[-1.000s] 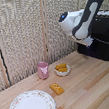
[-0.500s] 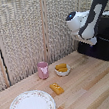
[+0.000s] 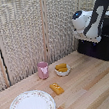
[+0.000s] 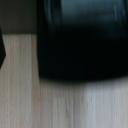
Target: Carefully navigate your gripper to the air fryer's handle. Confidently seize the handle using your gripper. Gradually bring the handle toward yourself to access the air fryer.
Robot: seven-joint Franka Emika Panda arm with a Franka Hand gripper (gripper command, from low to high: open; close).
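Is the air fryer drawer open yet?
Cannot tell. The arm hides the air fryer front in the exterior view; the wrist view shows only dark blur and pale worktop.

Even, soft daylight fills the exterior view, with faint shadows beside the pink cup [image 3: 43,70] and plate [image 3: 31,106]; the picture is slightly grainy. The wrist view is heavily blurred: the air fryer [image 4: 82,42] smears into the pale worktop [image 4: 60,105]
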